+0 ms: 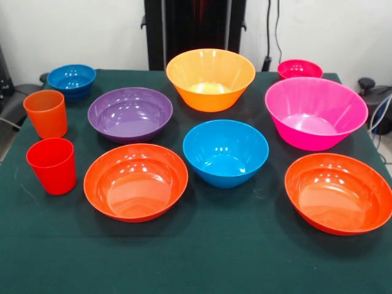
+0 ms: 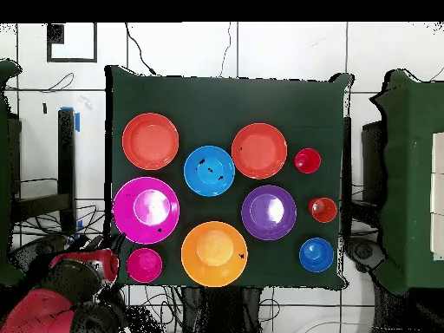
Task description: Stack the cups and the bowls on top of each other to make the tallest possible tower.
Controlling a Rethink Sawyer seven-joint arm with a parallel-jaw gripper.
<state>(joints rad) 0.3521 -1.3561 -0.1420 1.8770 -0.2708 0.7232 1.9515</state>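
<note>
Reading the front view from the left, you have the orange cup (image 1: 45, 113) and the red cup (image 1: 52, 165) standing upright near the left edge, one behind the other and slightly apart, with the small blue bowl (image 1: 71, 79) in the upper left corner. Next come the purple bowl (image 1: 130, 113) and, below it, one red-orange bowl (image 1: 136, 181). In the middle sit the yellow-orange bowl (image 1: 211, 78) at the top and the larger blue bowl (image 1: 225, 151) under it. On the right you find the small pink-red bowl (image 1: 299, 68) at the top, the large pink bowl (image 1: 315, 112) beneath it, and the second red-orange bowl (image 1: 339, 192) at the lower right. Every piece rests separately on the green table (image 1: 202, 257), open side up, nothing nested in anything, so judge the tower as not yet begun: all the stacking is left. The overhead view shows the red arm (image 2: 61, 290) folded away at the lower left of the frame, off the cloth; you cannot tell there whether its gripper is spread or closed.
</note>
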